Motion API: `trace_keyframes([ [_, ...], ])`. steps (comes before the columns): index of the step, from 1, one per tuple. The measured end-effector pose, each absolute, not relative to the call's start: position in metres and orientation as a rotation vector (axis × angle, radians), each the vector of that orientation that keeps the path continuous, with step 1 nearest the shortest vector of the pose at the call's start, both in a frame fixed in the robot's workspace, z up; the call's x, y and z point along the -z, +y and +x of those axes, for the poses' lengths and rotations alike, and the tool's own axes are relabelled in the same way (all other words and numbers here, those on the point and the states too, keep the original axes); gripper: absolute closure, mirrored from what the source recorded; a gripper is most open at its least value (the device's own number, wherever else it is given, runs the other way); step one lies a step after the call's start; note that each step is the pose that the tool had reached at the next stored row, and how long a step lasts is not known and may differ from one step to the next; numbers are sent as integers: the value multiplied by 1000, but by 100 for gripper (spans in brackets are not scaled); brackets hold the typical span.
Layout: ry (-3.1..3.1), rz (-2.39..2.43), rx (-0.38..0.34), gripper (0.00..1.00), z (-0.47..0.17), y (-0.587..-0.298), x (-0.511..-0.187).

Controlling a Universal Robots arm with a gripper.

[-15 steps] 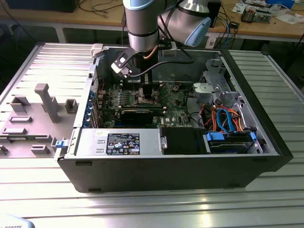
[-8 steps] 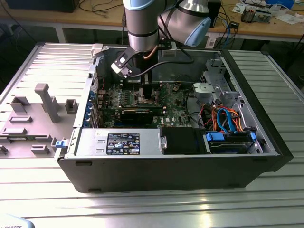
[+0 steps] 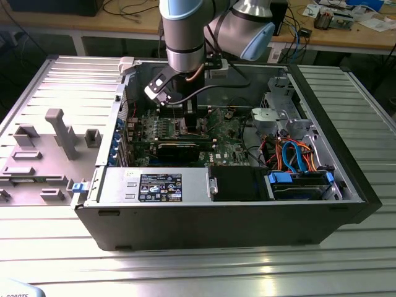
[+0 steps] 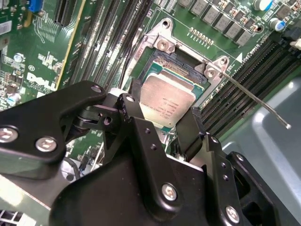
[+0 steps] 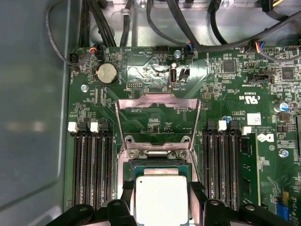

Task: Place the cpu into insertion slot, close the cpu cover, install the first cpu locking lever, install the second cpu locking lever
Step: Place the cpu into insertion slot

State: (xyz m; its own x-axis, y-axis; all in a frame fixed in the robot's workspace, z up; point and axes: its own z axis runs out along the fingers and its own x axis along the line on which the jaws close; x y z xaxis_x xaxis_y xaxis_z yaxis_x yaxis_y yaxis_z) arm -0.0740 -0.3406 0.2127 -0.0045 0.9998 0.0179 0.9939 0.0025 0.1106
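Now the hand (image 4: 164, 113) grips the cpu (image 4: 167, 96) at the insertion slot (image 4: 176, 65), cpu cover (image 5: 157, 103) raised.

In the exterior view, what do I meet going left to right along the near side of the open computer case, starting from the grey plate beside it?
grey fixture plate → blue latch → labelled silver box → black block → blue-trimmed drive bay

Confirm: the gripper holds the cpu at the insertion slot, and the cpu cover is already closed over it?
No. The gripper holds the cpu at the insertion slot, but the cpu cover stands open, swung up, as the first wrist view shows.
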Motion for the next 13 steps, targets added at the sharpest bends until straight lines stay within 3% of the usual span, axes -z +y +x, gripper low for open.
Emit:
trace_keyframes([
  [13,2164,2181,-140,46,-76,-341,-200],
])
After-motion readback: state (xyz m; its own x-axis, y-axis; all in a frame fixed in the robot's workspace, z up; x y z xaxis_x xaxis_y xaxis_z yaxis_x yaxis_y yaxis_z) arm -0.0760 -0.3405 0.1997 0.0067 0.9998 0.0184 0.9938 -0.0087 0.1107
